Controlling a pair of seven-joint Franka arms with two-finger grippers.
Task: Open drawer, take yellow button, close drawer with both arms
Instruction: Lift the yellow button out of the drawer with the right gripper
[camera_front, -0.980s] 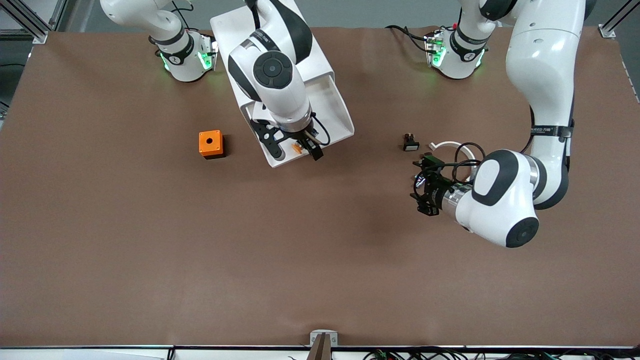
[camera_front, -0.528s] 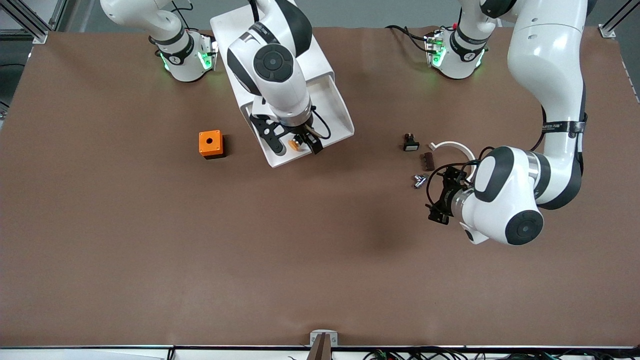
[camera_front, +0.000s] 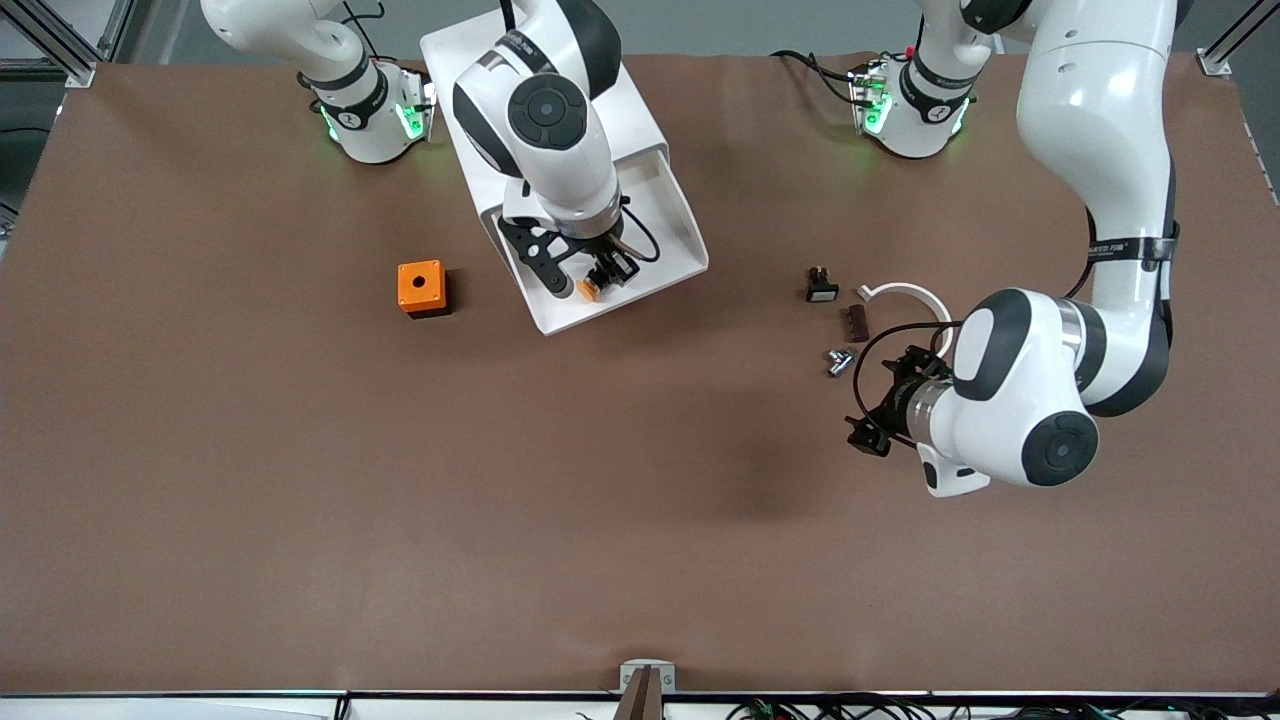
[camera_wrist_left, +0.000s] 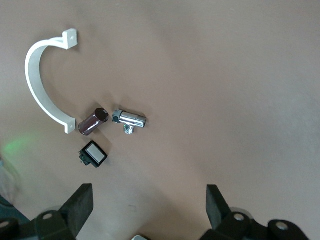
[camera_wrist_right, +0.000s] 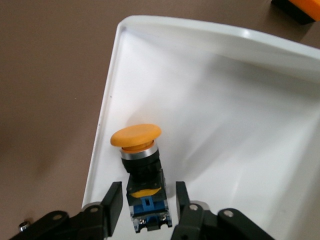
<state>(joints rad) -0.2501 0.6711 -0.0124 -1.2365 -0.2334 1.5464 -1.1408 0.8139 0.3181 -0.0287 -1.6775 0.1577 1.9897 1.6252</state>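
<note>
The shallow wide white plastic drawer (camera_front: 672, 225) at the top of the tall white rounded cabinet (camera_front: 455, 50) stands pulled out toward the front camera, its tray open to view. Inside it, close to the front corner nearest the camera, lies the tiny push button (camera_wrist_right: 141, 165) with an orange-yellow mushroom cap and black-and-blue body, resting on the drawer floor just beside the side wall. The right arm's black two-finger gripper (camera_front: 597, 278) is down in the drawer with its jaws set on either side of the button's body, closing but not yet gripping it. An orange cube with a black hole (camera_front: 421, 287) sits on the brown desk (camera_front: 400, 520) beside the drawer, toward the right arm's end. The left arm's black gripper (camera_front: 868, 432) hangs over bare desk toward the left arm's end, jaws spread wide and empty. Near it lie a curved white plastic clip (camera_wrist_left: 40, 82), a dark brown cylinder (camera_wrist_left: 93, 121) touching the clip's end, a small chrome fitting (camera_wrist_left: 129, 119) just beside the cylinder, and a small black switch with a white face (camera_wrist_left: 93, 154).
</note>
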